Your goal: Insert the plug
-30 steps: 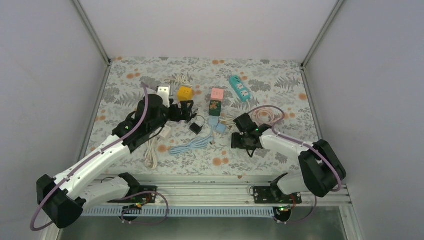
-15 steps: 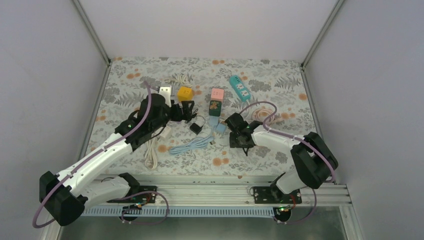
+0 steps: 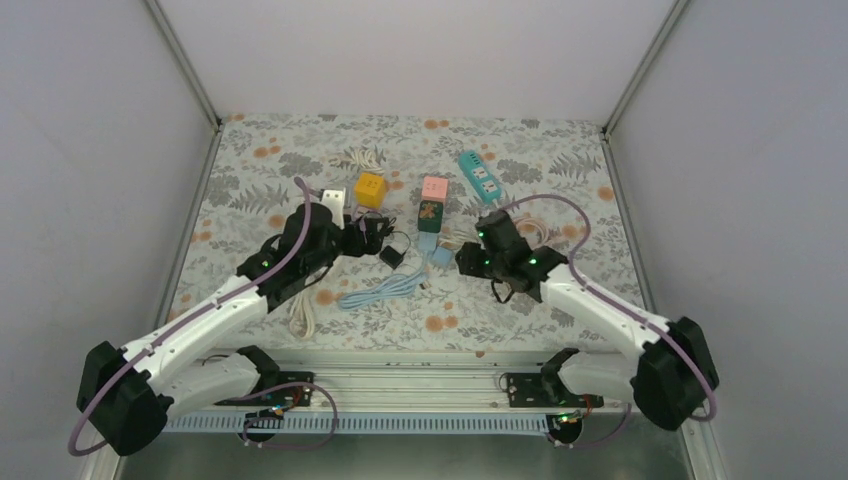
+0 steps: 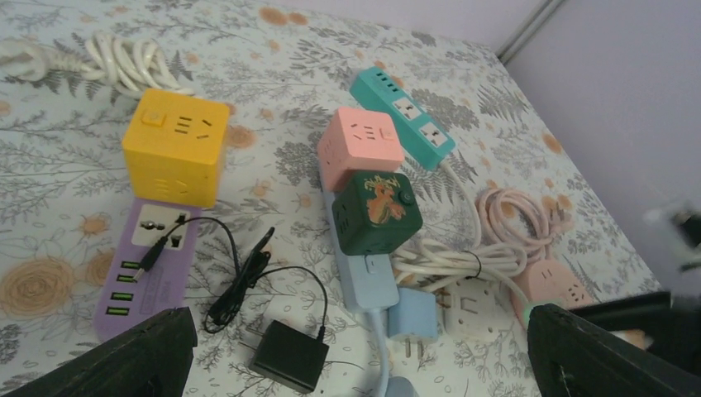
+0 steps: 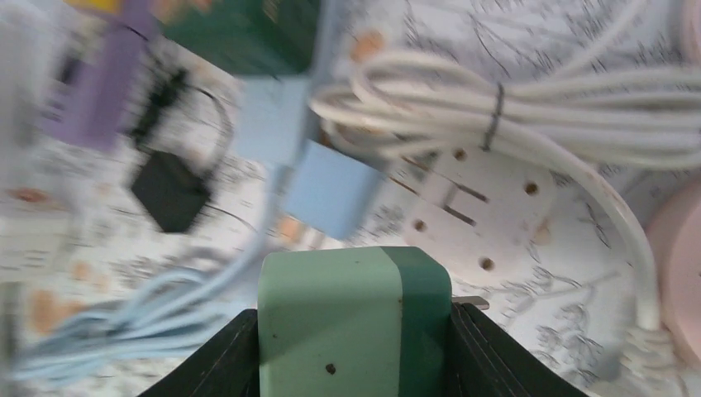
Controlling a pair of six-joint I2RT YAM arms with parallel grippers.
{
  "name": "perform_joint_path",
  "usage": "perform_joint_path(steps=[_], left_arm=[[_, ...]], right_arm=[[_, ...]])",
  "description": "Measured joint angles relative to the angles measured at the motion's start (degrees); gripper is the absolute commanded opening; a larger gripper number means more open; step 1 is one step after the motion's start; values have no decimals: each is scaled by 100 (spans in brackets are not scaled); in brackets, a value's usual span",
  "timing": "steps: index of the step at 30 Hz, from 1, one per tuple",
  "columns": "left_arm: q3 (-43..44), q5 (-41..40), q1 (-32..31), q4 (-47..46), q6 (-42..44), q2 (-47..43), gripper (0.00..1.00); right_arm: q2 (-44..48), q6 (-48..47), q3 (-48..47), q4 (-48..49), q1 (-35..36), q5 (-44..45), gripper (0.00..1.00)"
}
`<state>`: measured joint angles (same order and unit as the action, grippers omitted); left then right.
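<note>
My right gripper (image 5: 354, 332) is shut on a plug (image 5: 355, 322), a block that is light green with a dark green band; one metal prong (image 5: 472, 303) sticks out on its right. Both fingers press its sides. Just beyond it lies a white round socket (image 5: 488, 211) on the floral mat, with a light blue plug (image 5: 331, 190) to its left. From above, the right gripper (image 3: 470, 260) hovers right of the mat's centre. My left gripper (image 4: 368, 368) stands wide open and holds nothing, above a black adapter (image 4: 289, 356).
A yellow cube (image 4: 175, 147), a pink cube (image 4: 360, 147), a dark green cube (image 4: 379, 211), a teal power strip (image 4: 402, 118) and a purple strip (image 4: 145, 265) crowd the middle. A tied white cable bundle (image 5: 512, 107) and a pink socket (image 4: 550, 281) lie by the white socket.
My right gripper has closed on the green plug and lifted it. The left gripper has sunk slightly, still open.
</note>
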<state>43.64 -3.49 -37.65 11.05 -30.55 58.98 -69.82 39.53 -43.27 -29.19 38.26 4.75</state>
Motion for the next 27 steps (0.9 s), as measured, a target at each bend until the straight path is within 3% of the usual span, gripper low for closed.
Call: perform_joint_path(steps=[6,13,15,23,27], left_arm=[[-636,400,-79,-929,376,-181,95],[-597,413,-785,-1947,944,275,87],[-529,389,-839,-2070,984,402,81],[-520,52,-1106,-2896,868,673,74],[-522,44,-1331,-3257,772,846,65]], right_arm=[[872,461,13,890,-533,-1093,43],[922,1707,13,2190,-610,-2358,42],[922,1947,13,2343,-610,-2481,42],[916,2837,61,2817,-557,-2573,43],[863,3051,83,2909,-466,-2549,42]])
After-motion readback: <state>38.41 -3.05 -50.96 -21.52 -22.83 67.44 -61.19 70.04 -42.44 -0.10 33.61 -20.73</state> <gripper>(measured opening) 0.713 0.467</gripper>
